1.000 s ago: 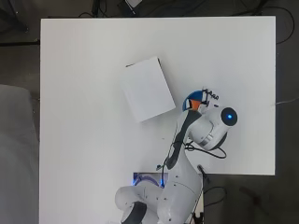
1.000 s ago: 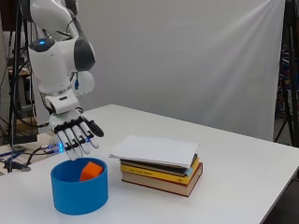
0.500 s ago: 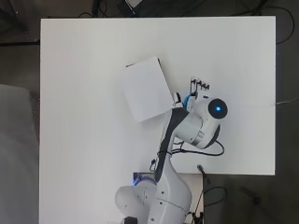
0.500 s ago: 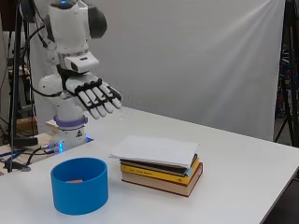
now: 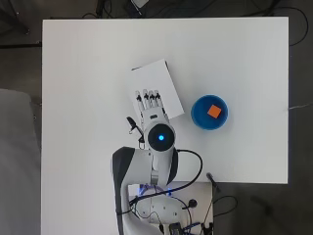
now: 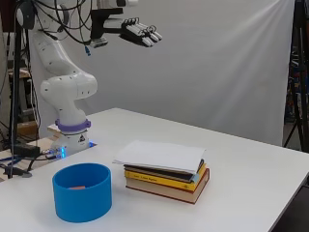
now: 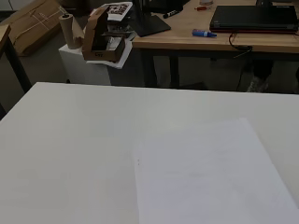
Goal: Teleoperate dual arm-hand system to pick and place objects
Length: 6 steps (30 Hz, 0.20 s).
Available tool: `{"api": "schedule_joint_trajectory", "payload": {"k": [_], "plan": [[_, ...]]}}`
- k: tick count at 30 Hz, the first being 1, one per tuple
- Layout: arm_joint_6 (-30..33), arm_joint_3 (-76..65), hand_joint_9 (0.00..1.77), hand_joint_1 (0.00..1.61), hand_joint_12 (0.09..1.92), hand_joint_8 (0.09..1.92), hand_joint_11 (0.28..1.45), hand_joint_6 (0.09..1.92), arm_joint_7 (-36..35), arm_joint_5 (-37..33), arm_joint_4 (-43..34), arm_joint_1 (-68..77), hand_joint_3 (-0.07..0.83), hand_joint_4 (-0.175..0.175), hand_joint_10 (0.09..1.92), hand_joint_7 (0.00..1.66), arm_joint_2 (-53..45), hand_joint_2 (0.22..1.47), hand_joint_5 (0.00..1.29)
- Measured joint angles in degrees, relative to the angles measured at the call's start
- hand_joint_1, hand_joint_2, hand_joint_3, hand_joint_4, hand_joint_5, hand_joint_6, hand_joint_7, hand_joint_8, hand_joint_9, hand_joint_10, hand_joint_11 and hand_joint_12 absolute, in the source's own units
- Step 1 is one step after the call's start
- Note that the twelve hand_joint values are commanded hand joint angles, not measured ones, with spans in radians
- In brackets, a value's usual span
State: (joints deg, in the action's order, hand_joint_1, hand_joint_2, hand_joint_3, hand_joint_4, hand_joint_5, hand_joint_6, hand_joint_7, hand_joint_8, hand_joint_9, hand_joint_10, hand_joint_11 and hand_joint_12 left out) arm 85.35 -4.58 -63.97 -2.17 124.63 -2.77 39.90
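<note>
The orange block [image 5: 213,111] is lying inside the blue bowl [image 5: 196,116], to the right of the book stack in the overhead view; judged from that, your placing step is looking done, since nothing else loose is showing on the tabletop [image 5: 88,88] for you to fetch. The bowl is standing just beside the stack of books [image 6: 166,181], apart from it; a white sheet [image 5: 155,93] is covering the top book. Your hand [image 6: 140,31] is hanging high above that stack, fingers [image 5: 147,98] stretched out straight and carrying nothing; the wrist view is looking down on the sheet and the room beyond. If a further pick is planned, you are choosing it from here; I cannot tell which thing it would be.
</note>
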Motion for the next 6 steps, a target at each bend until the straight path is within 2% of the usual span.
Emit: {"api": "schedule_joint_trajectory", "payload": {"k": [4,6], "plan": [[0.79,2.21,0.50,0.32,0.09,0.09,0.46,0.09,1.28,0.98,1.47,0.32,0.003,0.056,0.09,0.36,1.67,1.14,0.30],[0.88,2.72,0.50,0.33,0.09,0.09,0.46,0.09,1.92,0.94,1.83,0.42,0.003,0.051,0.09,0.36,2.01,1.14,0.30]]}}
